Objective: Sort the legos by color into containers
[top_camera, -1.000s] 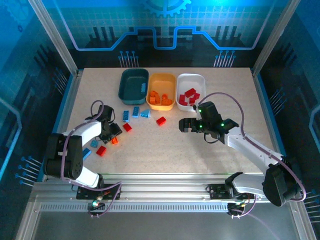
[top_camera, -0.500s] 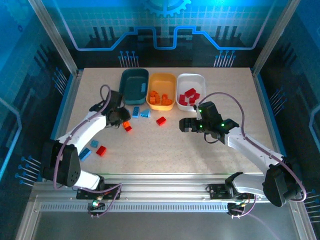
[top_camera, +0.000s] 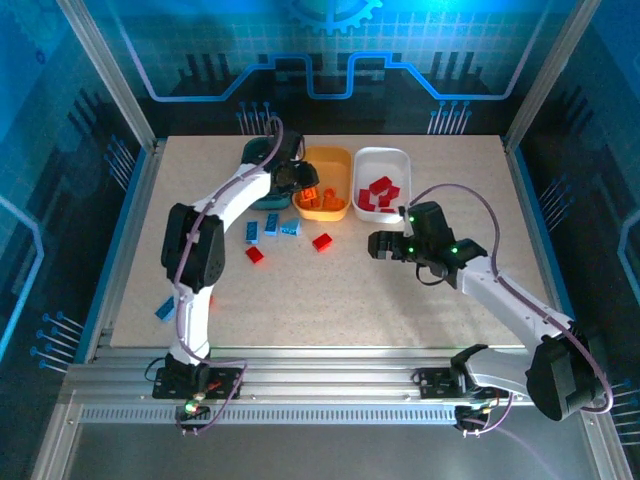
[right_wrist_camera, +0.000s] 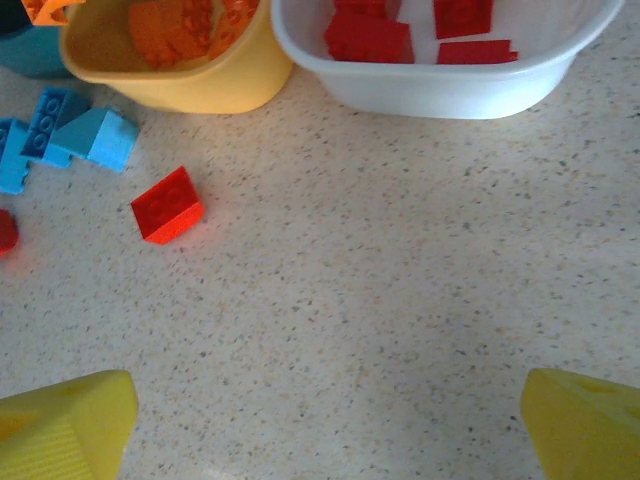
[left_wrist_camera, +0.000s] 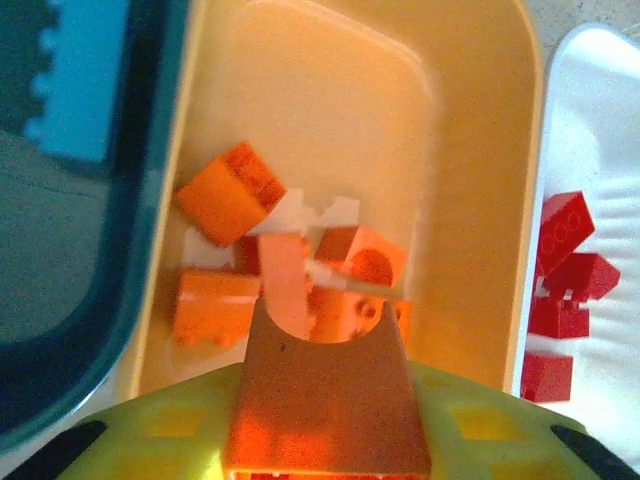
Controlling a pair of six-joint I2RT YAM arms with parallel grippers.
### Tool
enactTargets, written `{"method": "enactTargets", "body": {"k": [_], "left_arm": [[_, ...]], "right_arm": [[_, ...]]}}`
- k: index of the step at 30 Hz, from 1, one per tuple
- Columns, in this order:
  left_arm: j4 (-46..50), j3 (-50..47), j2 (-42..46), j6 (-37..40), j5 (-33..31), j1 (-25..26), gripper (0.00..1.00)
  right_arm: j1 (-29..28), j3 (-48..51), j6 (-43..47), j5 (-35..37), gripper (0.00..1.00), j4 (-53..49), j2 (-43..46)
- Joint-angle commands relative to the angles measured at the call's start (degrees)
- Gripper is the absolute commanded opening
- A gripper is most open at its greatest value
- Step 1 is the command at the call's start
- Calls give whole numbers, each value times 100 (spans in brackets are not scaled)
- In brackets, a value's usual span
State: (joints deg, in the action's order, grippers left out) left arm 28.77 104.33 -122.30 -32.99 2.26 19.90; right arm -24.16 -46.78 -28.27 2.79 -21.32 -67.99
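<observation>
Our left fingers (left_wrist_camera: 470, 415) clenched a small orange plastic brick (left_wrist_camera: 325, 400) above the yellow-orange plastic tray (left_wrist_camera: 480, 130) — released off-centre, it could bounce onto the desk (right_wrist_camera: 400, 300); right fingers (right_wrist_camera: 60, 425) hung spread, empty.

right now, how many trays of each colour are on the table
dark teal tray: 1
yellow-orange tray: 1
white tray: 1
total: 3
</observation>
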Motion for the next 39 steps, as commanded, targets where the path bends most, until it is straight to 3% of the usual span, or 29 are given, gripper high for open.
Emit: {"method": "enactTargets", "body": {"k": [1,3,6,9,11,16,20,26,29,32,39], "left_arm": [[295,676,-338,168,285,110,42],[394,974,-543,184,315,136,49],[580,1417,-681,242,476,161,76],[679,1525,-393,320,511,190,82],[450,1111,121,287,524,190,85],[-276,-1238,2158,-24,-42,115,98],[-339,-3256,3771,-482,-465,-225,99],[-175,-5762,5937,-977,-230,-1270,99],[122,-6176,6605,-869,-233,-1436,99],[369,-6303,6994,-694,-302,-1463,99],[441,-6408,7050,-493,-263,-1489,99]], "right_arm": [[61,78,-12,-126,100,108,-46],[63,48,12,-174,100,93,-96],[38,35,53,-245,100,93,-65],[-71,-17,71,-141,100,45,-7],[-270,-102,62,-44,100,40,-54],[-1086,-689,-243,310,100,33,-1030],[-1490,-1169,-800,596,100,176,-1920],[-1662,-2036,-1852,243,100,475,-3366],[-1696,-2336,-2158,41,100,673,-3946],[-1831,-2854,-1870,237,94,446,-4438],[-1949,-3988,-1386,803,85,-113,-5331]]}}
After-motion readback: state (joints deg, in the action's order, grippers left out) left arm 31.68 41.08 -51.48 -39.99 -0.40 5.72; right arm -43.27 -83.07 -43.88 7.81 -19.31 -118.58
